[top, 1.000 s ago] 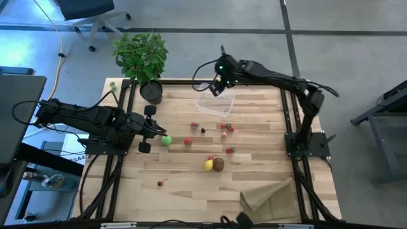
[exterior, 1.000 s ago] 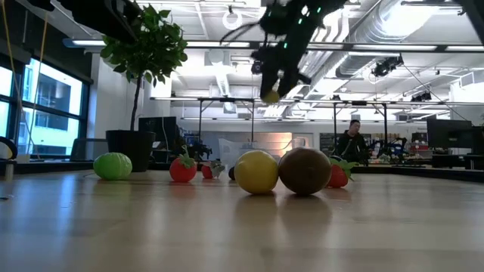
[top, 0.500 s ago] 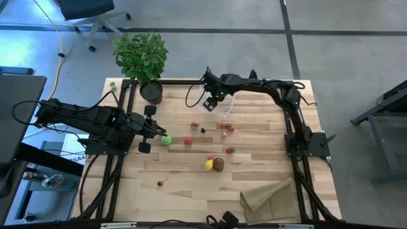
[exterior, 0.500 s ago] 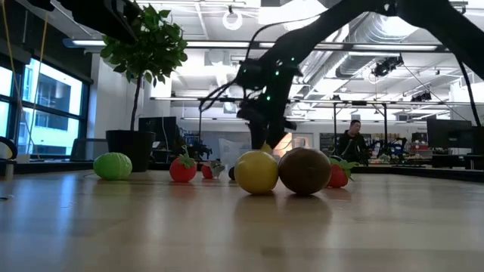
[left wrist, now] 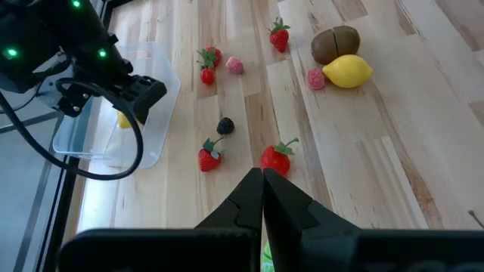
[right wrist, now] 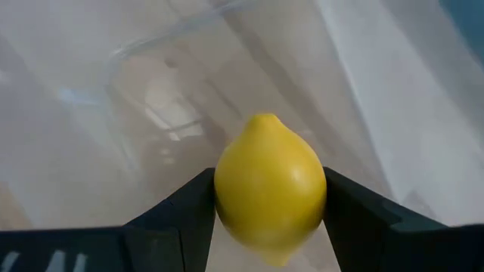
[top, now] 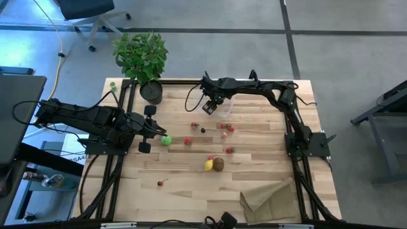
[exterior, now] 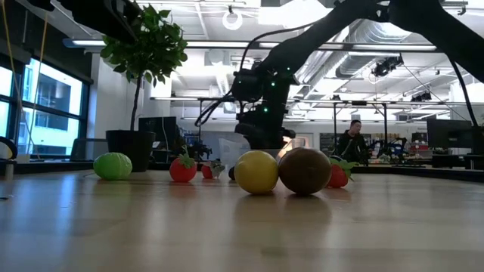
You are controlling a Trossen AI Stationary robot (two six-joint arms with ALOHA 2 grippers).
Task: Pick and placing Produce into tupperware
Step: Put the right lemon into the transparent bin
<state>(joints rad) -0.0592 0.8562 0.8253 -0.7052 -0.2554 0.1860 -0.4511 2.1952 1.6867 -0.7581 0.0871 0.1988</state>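
My right gripper [top: 208,107] reaches down into the clear tupperware [top: 227,105] at the table's far middle, shut on a yellow lemon [right wrist: 270,185]. The left wrist view shows that lemon [left wrist: 123,119] through the tupperware's wall [left wrist: 155,113]. Loose on the wood lie a second lemon [top: 208,165] touching a kiwi [top: 218,164], a green lime [top: 166,140], and several red berries [top: 226,127]. My left gripper [left wrist: 262,181] waits shut at the table's left, high above the lime. My right gripper pinches the lemon across its widest part [right wrist: 221,189], one finger on each side. The fingers slant steeply down from above. The lemon's pointed end faces away from the wrist, inside the tupperware [right wrist: 151,45]. Whether it rests on the floor, I cannot tell.
A potted plant [top: 141,57] stands at the far left corner beside the tupperware. A brown paper bag [top: 270,197] lies at the near right. Bare wood shows along the near edge and the right side.
My right gripper has come down with the lemon from high above the tupperware into it, shifting slightly toward the table's left and tipping steeper. Most of the drop came early; it has nearly stopped. The lemon stays between the fingers.
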